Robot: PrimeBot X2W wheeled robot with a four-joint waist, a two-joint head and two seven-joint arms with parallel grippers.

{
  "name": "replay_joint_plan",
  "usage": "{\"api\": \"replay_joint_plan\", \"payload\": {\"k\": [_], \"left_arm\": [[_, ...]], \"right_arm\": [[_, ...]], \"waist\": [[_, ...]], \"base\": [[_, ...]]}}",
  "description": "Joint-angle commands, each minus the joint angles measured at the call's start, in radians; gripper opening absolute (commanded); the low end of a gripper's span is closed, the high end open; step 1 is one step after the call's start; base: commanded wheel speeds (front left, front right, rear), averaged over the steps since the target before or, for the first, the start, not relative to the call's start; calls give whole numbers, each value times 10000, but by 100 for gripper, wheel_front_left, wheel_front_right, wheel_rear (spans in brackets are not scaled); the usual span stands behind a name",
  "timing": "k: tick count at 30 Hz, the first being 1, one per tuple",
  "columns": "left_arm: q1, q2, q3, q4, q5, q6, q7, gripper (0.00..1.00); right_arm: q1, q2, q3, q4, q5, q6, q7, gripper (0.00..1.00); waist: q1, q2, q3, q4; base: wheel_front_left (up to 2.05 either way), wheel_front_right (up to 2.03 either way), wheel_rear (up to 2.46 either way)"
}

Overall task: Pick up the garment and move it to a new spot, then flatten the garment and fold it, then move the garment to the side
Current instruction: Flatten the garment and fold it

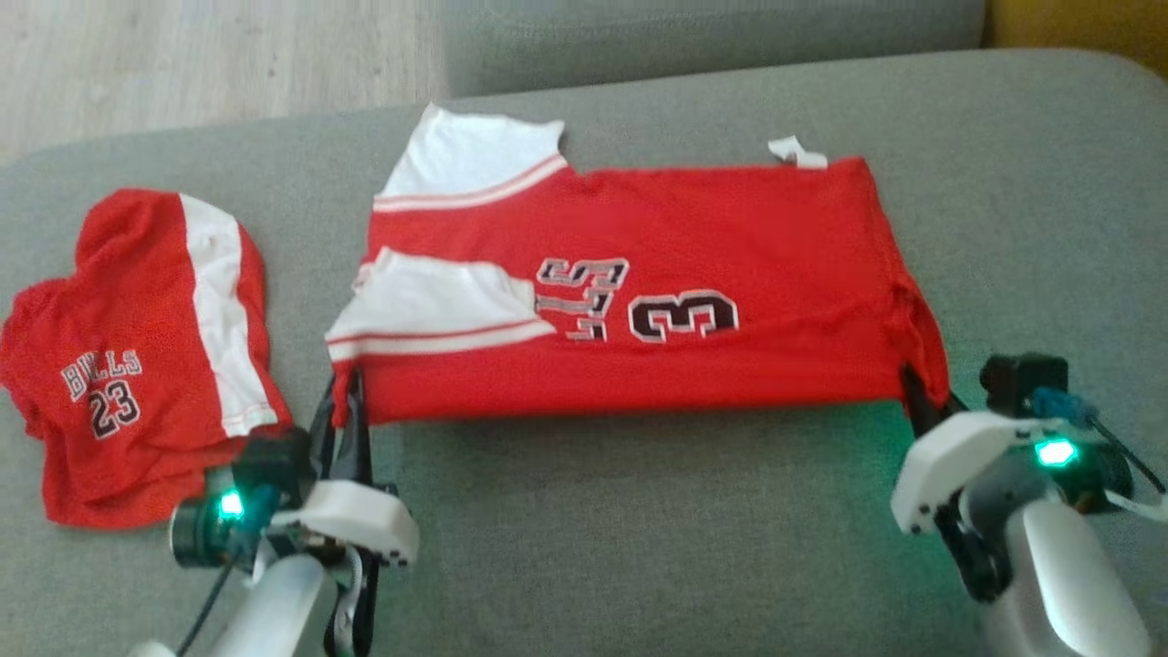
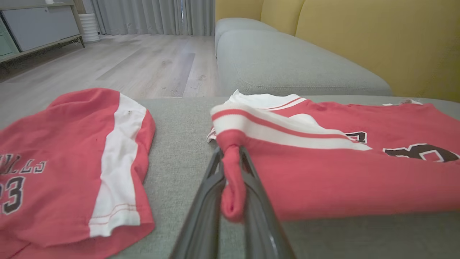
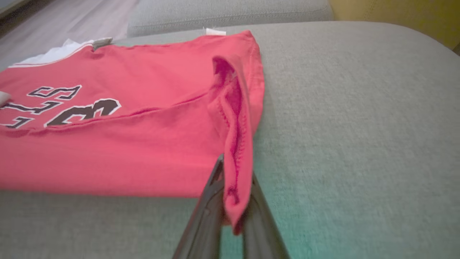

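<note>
The garment [image 1: 657, 301], a red jersey with white sleeves and a black number, lies spread across the grey cushion [image 1: 639, 547]. Its near edge is stretched taut between my two grippers and lifted slightly, casting a shadow. My left gripper [image 1: 351, 397] is shut on the garment's near left corner [image 2: 231, 169], red cloth bunched between the fingers. My right gripper [image 1: 917, 388] is shut on the near right corner [image 3: 235, 180], where a fold of hem hangs between its fingers.
A second red and white piece [image 1: 137, 356] printed "BULLS 23" lies crumpled on the cushion's left, close beside my left gripper. Wooden floor [image 1: 182, 64] lies beyond the cushion's far left edge. A yellow backrest [image 2: 377, 43] rises behind a further grey cushion [image 2: 287, 61].
</note>
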Motion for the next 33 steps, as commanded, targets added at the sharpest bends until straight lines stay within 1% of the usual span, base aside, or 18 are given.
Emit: {"api": "replay_joint_plan", "payload": {"k": [1, 6, 12, 14, 17, 19, 20, 21, 22, 23, 26, 29, 30, 32, 33], "left_arm": [[-69, 316, 299, -350, -37, 104, -11, 0], [691, 320, 106, -811, -69, 232, 133, 0], [1770, 338, -139, -1719, -81, 571, 441, 0], [2075, 363, -175, -2007, -106, 687, 539, 0], [2379, 397, -188, -2276, -158, 798, 609, 0], [2440, 433, -364, -2356, -108, 714, 735, 0], [2432, 416, -404, -2395, -104, 709, 762, 0], [2402, 405, -425, -2421, -83, 723, 754, 20], [2363, 401, -432, -2426, -57, 748, 737, 73], [2316, 385, -407, -2434, -56, 778, 693, 100], [2102, 360, -233, -2485, -82, 856, 448, 100], [1764, 364, -46, -2676, -90, 775, 34, 100], [1764, 364, -46, -2676, -90, 775, 34, 100], [1505, 430, -23, -2851, -36, 527, -210, 100], [1375, 433, 73, -2929, -44, 476, -314, 100]], "right_arm": [[74, -374, 211, -501, 60, 65, 142, 0], [824, -1181, 505, -1411, 487, 65, 1042, 0], [1802, -2006, 738, -2632, 1219, 65, 2305, 0], [2089, -2131, 704, -2956, 1413, 65, 2608, 0], [2481, -2097, 603, -3328, 1630, 65, 2988, 0], [2668, -1985, 490, -3489, 1720, 65, 3128, 0], [2721, -1929, 437, -3583, 1721, 65, 3093, 29], [2752, -1845, 371, -3674, 1732, 65, 2996, 87], [2768, -1714, 289, -3727, 1785, 65, 2913, 100], [2750, -1623, 283, -3817, 1795, 65, 2772, 100], [2497, -1366, 334, -4179, 1845, 65, 1882, 100], [2103, -1199, 373, -4374, 1827, 65, 663, 100], [2103, -1199, 373, -4374, 1827, 65, 663, 100], [1801, -1054, 356, -4421, 1731, 65, -204, 100], [1643, -936, 279, -4415, 1675, 65, -618, 100]], "waist": [[0, 0, -228, 20], [0, 0, -711, 93], [0, 0, -1028, 170], [0, 0, -1087, 208], [0, 0, -1118, 252], [0, 0, -1108, 268], [0, 0, -1096, 280], [0, 0, -1081, 286], [0, 0, -1061, 282], [0, 0, -1034, 271], [0, 0, -910, 208], [0, 0, -753, 133], [0, 0, -753, 133], [0, 0, -636, 68], [0, 0, -570, 38]], "base": [[0, 0, 0], [0, 0, 0], [0, 0, 0], [0, 0, 0], [0, 0, 0], [0, 0, 0], [0, 0, 0], [0, 0, 0], [0, 0, 0], [0, 0, 0], [0, 0, 0], [0, 0, 0], [0, 0, 0], [0, 0, 0], [0, 0, 0]]}}
